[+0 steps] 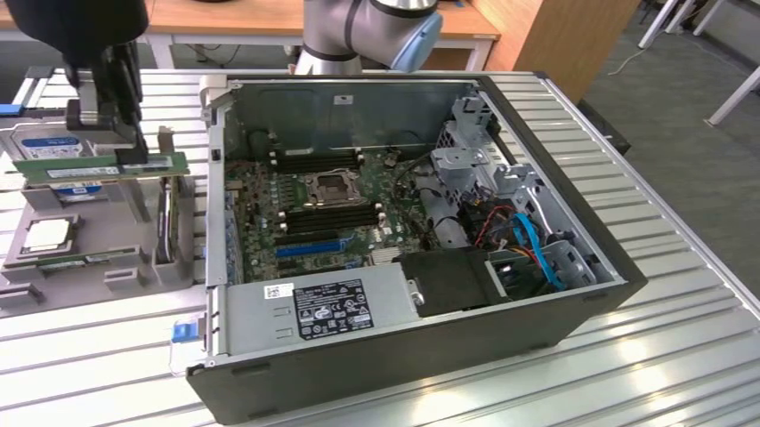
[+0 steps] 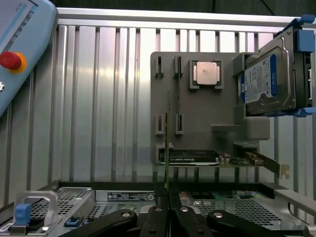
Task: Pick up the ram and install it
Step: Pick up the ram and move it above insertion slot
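Ram [image 1: 107,167] held by the gripper [image 1: 109,142] over the grey parts holder [image 1: 71,267].
The fingers are closed on the green stick's upper edge and carry it level, its long side running across the exterior view; the wrist view shows it edge-on. The holder, at the exterior view's left of the open computer case [image 1: 416,374], bears a silver processor chip [image 1: 48,233] and a hard drive [image 1: 48,142]. The motherboard's memory slots [image 1: 333,216] lie well apart from the ram.

Open computer case [image 1: 416,374] on slatted table [image 1: 665,356], hard drive [image 2: 264,84] and processor [image 2: 206,74] on grey holder [image 2: 197,118].
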You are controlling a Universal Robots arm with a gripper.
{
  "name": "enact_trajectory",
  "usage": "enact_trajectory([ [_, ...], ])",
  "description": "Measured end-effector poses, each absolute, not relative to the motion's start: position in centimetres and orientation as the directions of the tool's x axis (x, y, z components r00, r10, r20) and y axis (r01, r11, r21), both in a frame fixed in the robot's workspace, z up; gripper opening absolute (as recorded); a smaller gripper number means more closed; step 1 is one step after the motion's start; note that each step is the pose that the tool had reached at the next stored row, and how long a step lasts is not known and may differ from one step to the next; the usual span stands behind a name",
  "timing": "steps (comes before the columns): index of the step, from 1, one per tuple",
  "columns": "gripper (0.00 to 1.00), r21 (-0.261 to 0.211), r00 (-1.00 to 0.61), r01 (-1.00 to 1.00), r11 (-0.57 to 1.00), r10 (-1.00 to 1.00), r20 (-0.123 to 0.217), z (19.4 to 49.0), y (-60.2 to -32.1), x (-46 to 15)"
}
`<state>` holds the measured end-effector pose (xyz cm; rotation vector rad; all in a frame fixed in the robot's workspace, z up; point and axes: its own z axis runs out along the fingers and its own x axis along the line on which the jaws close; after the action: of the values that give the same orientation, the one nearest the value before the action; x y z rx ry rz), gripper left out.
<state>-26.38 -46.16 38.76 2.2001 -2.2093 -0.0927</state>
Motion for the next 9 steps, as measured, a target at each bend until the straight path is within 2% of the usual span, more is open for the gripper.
enact_trajectory([
  [9, 0.11, 0.059, -0.005, -0.998, 0.003, -1.0, -0.026, 38.8, -46.2, -24.2],
])
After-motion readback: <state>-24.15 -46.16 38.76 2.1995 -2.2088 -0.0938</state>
